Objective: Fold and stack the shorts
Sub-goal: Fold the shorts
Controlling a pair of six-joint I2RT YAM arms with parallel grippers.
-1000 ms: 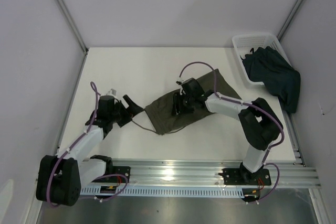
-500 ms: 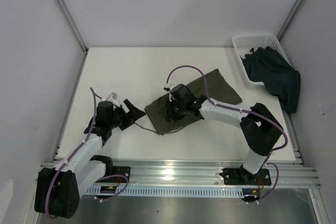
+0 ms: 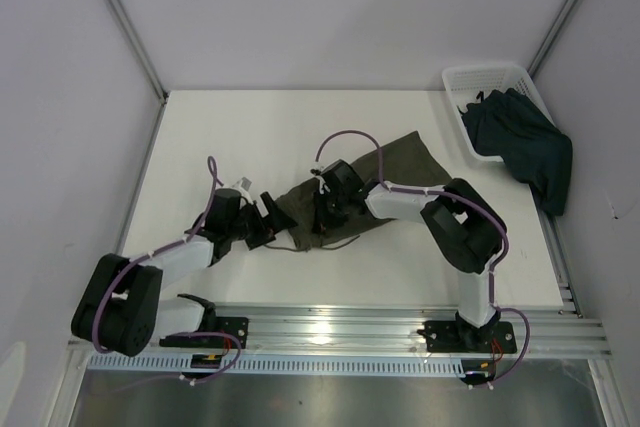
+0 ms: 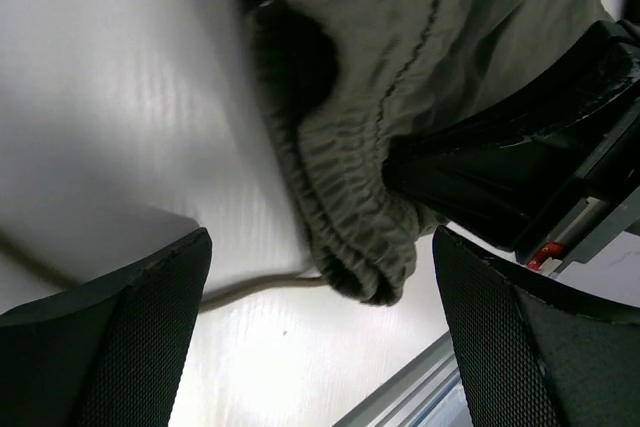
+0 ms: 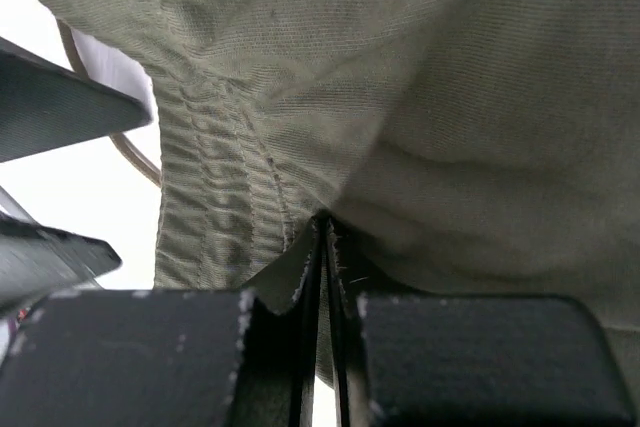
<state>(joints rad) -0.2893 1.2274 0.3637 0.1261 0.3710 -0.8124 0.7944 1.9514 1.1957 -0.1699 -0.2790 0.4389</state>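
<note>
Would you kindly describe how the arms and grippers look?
The left arm and right arm have white links and black joints, each trailing a purple cable. The left gripper and right gripper are black; the left's fingers are finely dimpled.

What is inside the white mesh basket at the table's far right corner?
The dark navy-teal shorts lie bunched in the basket and spill over its near right rim. Whatever may lie beneath them inside is covered.
</note>
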